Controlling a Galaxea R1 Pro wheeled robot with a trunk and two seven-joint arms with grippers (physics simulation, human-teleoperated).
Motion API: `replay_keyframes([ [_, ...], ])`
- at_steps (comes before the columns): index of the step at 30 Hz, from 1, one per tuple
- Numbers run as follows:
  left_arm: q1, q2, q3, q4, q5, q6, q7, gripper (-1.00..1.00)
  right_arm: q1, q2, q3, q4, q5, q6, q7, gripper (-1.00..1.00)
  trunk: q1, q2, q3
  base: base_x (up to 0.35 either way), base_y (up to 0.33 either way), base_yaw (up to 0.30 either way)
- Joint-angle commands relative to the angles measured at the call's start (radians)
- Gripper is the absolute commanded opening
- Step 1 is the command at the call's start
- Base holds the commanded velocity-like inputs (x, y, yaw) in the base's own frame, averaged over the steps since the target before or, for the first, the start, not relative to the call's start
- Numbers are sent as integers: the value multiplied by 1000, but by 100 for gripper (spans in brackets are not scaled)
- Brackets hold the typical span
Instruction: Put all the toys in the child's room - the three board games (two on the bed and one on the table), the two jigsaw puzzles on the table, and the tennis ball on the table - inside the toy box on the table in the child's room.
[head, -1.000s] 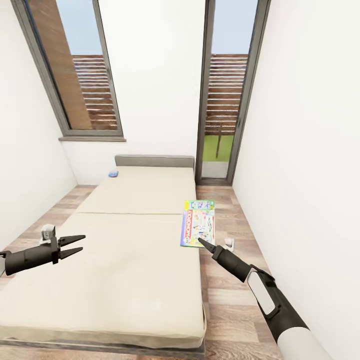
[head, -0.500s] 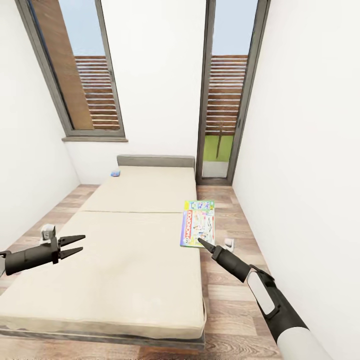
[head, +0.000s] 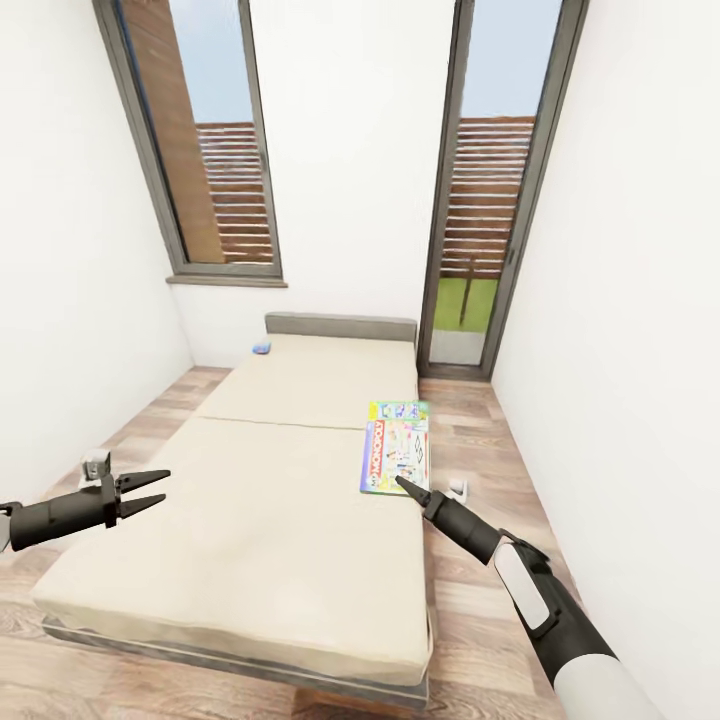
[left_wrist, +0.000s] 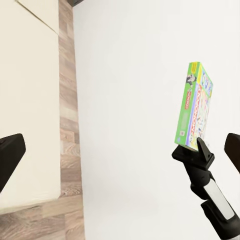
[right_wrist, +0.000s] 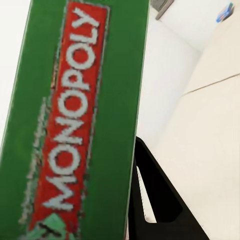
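Head view shows the right gripper (head: 403, 486) pinching the Monopoly board game (head: 396, 447) by one short edge above the bed (head: 250, 520); such a thin hold might let it slip; the left gripper (head: 150, 492) hangs spread

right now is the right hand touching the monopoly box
Touching: in the left wrist view the right hand clamps the Monopoly box at its lower edge, holding it up.

We read "MONOPOLY" in white letters on a red band along the green edge of the board game box (right_wrist: 75, 120).
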Motion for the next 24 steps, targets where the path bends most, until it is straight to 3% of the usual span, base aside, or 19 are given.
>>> replay_keyframes([
  [1, -1, 0, 0, 0, -1, 4, -3, 100, -1, 0, 0, 0, -9, 8, 0, -100, 0, -1, 0, 0, 0, 216],
  [24, -1, 0, 0, 0, -1, 4, -5, 100, 0, 0, 0, 1, -9, 8, -1, -100, 0, -1, 25, 0, 0, 216],
])
